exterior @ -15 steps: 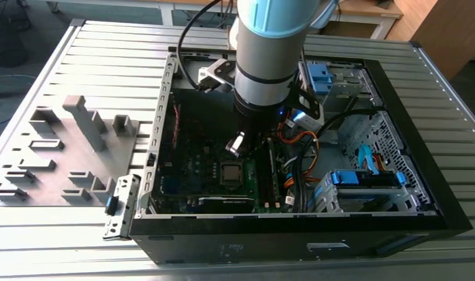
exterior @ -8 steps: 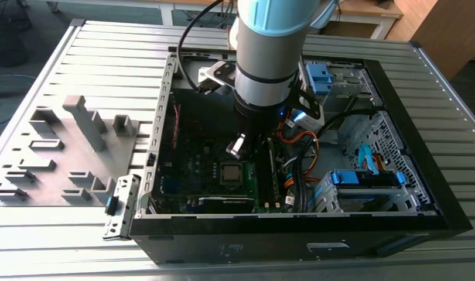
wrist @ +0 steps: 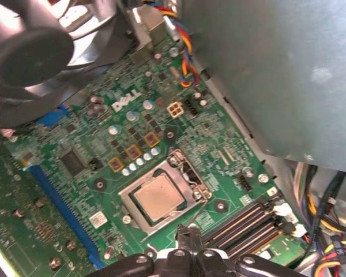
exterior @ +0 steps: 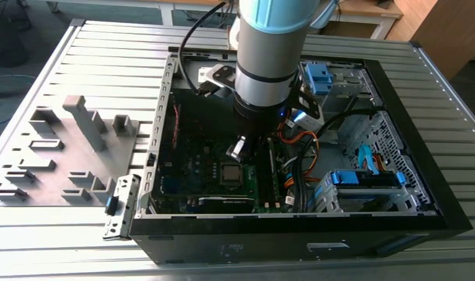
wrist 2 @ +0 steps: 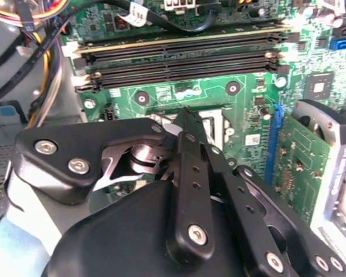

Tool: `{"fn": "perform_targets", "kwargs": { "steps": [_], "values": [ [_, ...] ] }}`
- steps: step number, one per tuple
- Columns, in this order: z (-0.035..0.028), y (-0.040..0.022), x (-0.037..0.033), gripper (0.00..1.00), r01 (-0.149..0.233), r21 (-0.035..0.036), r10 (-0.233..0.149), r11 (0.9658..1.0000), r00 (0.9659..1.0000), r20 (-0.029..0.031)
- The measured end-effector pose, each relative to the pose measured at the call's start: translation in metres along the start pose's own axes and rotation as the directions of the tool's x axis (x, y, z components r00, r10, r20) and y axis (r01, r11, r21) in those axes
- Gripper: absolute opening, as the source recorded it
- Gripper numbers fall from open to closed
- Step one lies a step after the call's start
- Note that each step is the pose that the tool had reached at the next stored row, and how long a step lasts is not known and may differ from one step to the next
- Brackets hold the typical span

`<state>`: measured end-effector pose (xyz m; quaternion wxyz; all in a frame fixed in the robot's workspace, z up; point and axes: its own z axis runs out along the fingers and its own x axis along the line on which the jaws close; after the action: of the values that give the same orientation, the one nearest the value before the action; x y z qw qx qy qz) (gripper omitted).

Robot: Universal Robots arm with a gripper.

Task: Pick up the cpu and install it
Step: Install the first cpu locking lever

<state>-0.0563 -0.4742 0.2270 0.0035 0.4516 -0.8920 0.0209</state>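
Just below centre in the exterior view, the cpu lies in its socket; if the gripper, its fingers pinched narrow and empty, dips, it could knock the chip askew.

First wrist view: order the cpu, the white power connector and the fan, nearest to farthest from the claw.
1. cpu, right beside the claw.
2. white power connector, beyond the cpu.
3. fan, farthest, past the connector.

The gripper hides most of the socket in the second wrist view.
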Motion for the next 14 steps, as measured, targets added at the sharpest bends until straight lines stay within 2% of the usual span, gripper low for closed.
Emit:
{"fn": "perform_targets", "kwargs": {
  "steps": [6, 9, 14],
  "values": [
    [0.0022, -0.0001, 0.0, 0.12, 0.037, 0.0071, -0.036, 0.9993, 0.9989, -0.0304],
    [0.0037, 0.0, 0.0, 0.12, 0.049, 0.0142, -0.048, 0.9987, 0.9979, -0.0437],
    [0.004, 0.0, 0.0001, 0.12, 0.049, 0.0147, -0.048, 0.9987, 0.9978, -0.0445]
  ]
}}
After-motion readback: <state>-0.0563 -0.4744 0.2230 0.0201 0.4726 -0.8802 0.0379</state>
